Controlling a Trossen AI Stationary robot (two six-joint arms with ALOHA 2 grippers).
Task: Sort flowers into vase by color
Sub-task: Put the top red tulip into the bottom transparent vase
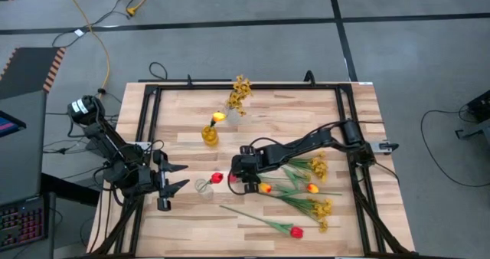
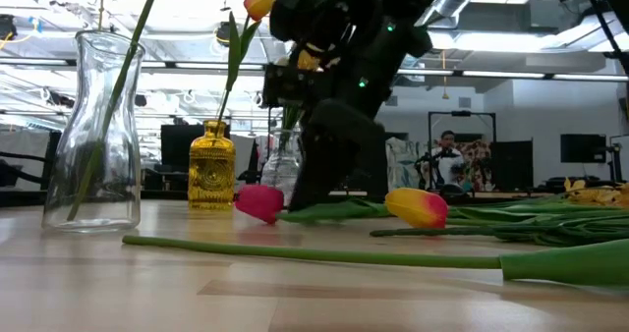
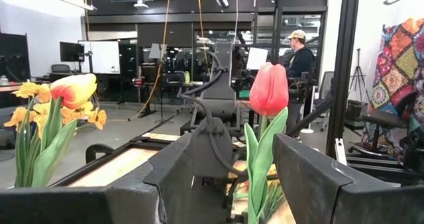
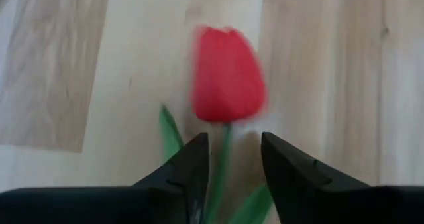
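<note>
A red tulip lies on the table, its head (image 4: 227,75) just ahead of my right gripper (image 4: 234,144). That gripper is open, points steeply down, and its fingers stand on either side of the green stem (image 4: 220,168) just below the head without touching it. In the high view the head (image 1: 217,179) lies beside a clear vase (image 1: 203,187). Another red tulip (image 3: 268,88) stands upright in that vase (image 2: 93,126). My left gripper (image 1: 174,177) waits open at the table's left, level and facing the vase.
A yellow vase (image 1: 209,135) holds a yellow tulip (image 1: 220,117). Behind it a clear vase (image 1: 233,113) holds a mustard spray (image 1: 241,94). Yellow-orange tulips (image 1: 266,188), mustard sprays (image 1: 323,209) and a red tulip (image 1: 296,231) lie at the right, near side. A black frame (image 1: 145,121) rims the table.
</note>
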